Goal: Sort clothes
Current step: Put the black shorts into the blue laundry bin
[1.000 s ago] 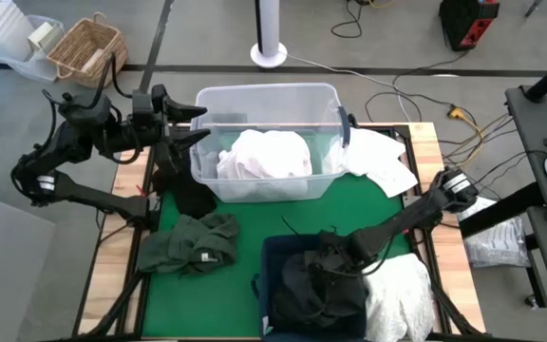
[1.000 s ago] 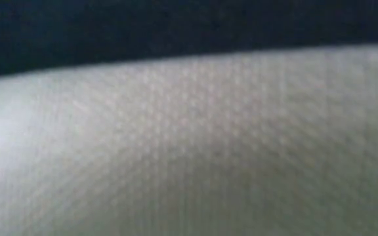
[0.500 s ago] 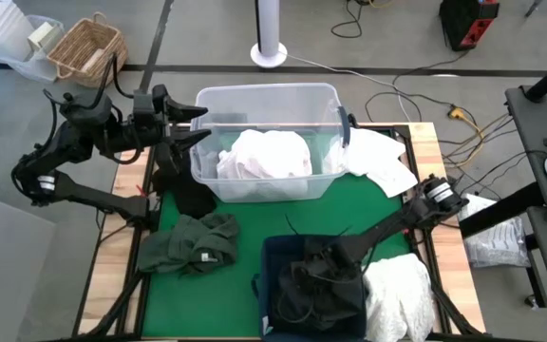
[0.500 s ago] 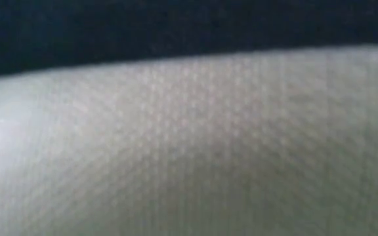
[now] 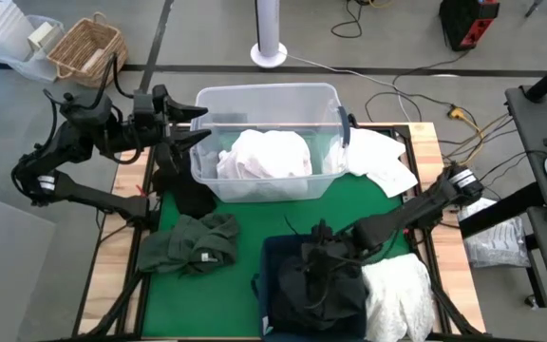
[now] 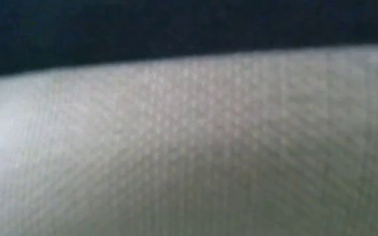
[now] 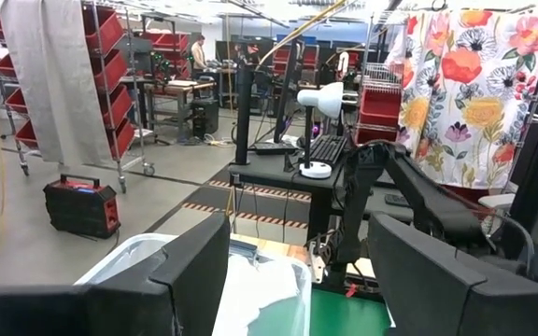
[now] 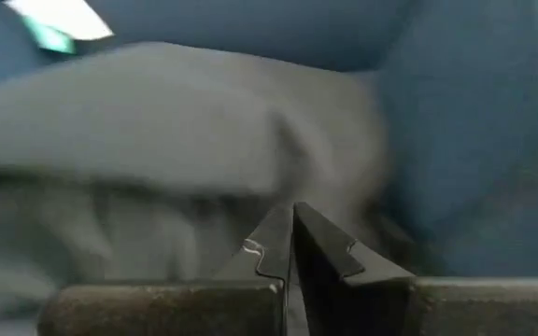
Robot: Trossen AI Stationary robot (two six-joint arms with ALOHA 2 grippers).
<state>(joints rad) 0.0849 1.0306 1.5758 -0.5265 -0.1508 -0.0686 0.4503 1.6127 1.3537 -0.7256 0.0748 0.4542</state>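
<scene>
I've got my right hand (image 5: 323, 258) pinched shut over the limp black garment (image 5: 319, 283) in the bin; left hand (image 5: 193, 128) gaping at ten o'clock, empty; soft cloth, I'd grab a raised fold.

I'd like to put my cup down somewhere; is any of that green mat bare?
Bare green mat lies between the clear tub and the navy bin, and beside the dark green garment. The navy bin is crowded: dark clothes, the shut right gripper, a white garment alongside.

White clothes (image 5: 264, 157), dark green garment (image 5: 193, 242) — green mat (image 5: 349, 204).
</scene>
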